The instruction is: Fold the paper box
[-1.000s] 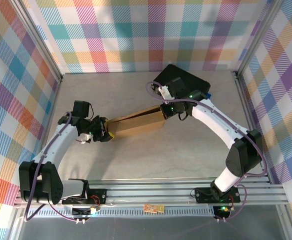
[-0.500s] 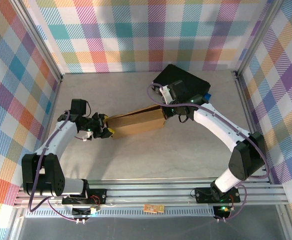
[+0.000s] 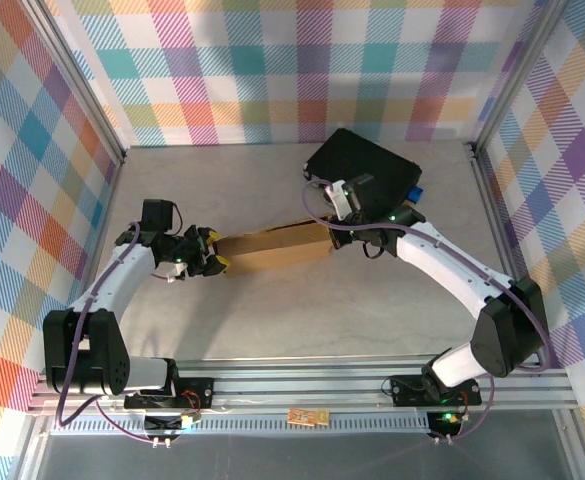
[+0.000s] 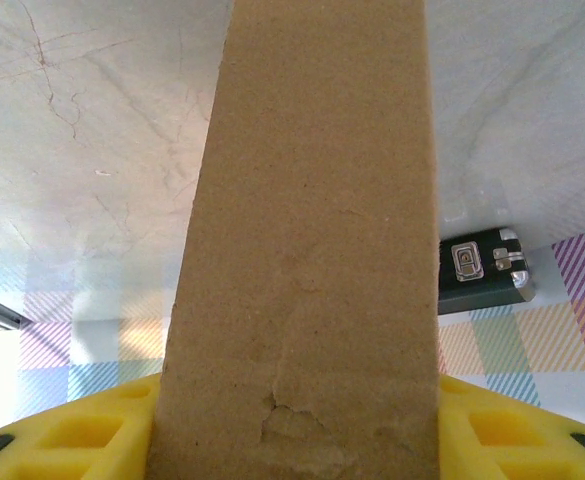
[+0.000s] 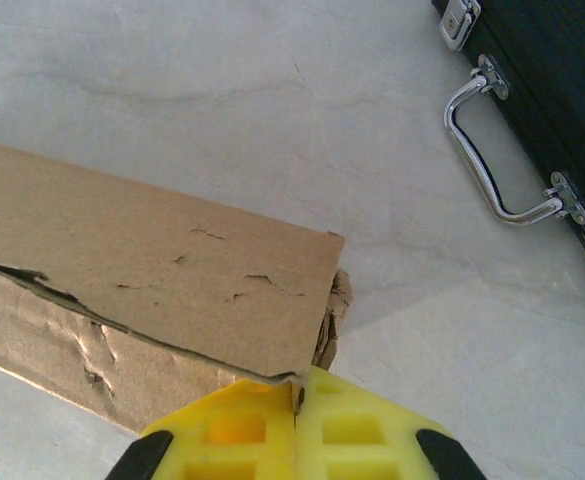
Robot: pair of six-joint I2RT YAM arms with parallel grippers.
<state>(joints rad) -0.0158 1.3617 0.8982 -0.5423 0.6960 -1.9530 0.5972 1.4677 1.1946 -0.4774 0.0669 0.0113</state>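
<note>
your left gripper [image 3: 210, 262] is pinching the left end of the paper box [image 3: 272, 245], which is held up above mid-table and sitting flatter than a second ago. your right gripper [image 5: 294, 420], pads pressed together, is now nudging its right corner, so i'd say you're squaring it. the black hard case [image 3: 364, 168] is crowding just behind, and the table [image 3: 272, 320] is staying open in front.

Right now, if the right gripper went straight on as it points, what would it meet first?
The paper box. The right gripper is shut with its tips at the box's end corner, so it would press into cardboard almost at once. The black case sits to one side, likely out of line.
</note>
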